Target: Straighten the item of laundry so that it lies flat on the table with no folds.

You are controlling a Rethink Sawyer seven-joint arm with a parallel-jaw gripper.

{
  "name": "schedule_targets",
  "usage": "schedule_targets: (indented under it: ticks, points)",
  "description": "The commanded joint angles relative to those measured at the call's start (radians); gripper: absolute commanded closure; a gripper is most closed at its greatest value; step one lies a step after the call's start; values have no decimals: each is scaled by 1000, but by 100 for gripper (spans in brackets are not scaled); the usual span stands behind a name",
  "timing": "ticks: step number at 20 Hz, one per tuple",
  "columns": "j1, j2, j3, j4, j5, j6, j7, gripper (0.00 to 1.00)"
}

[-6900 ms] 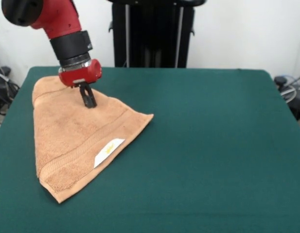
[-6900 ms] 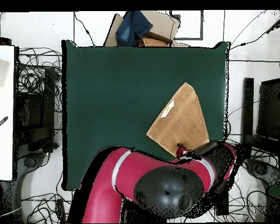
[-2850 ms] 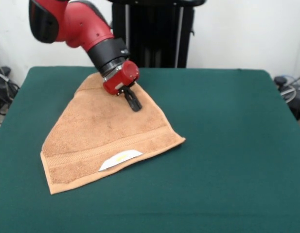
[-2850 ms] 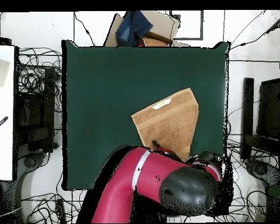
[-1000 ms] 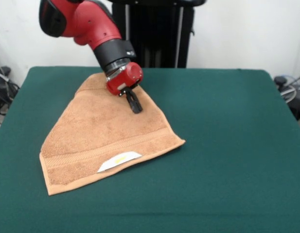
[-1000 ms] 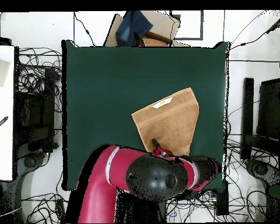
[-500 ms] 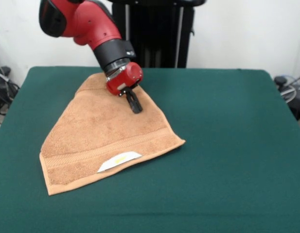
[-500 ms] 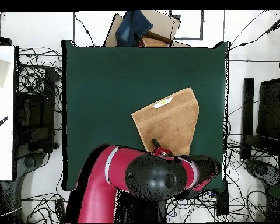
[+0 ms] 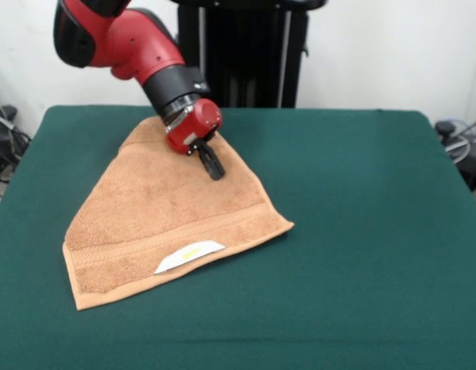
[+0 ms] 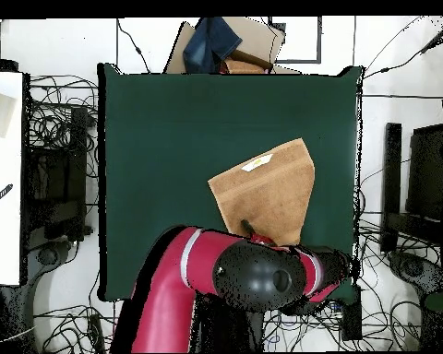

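Comparing with a moment ago, the towel (image 9: 164, 220) has been dragged but still lies left of centre, corner likely unopened; the gripper (image 9: 214, 170) stays clenched on its back right part.

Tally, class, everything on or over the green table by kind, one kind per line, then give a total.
Towel: 1
White label on the towel: 1
Robot gripper over the towel: 1
Green table: 1
Total: 4

Quick count: one towel (image 9: 164, 220), one white label (image 9: 190, 256) on it, one worktop (image 9: 361, 231), one claw (image 9: 215, 170).
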Motion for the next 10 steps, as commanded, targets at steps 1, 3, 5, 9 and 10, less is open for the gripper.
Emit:
schedule_targets:
  ticks: [1, 3, 5, 9, 10]
  points:
    - [11, 157, 262, -322, 164, 368, 53, 100]
    - [14, 158, 261, -324, 166, 369, 58, 100]
    - [16, 159, 260, -327, 167, 368, 60, 100]
    - [16, 160, 264, -327, 173, 364, 58, 100]
    - [17, 160, 268, -326, 178, 363, 57, 100]
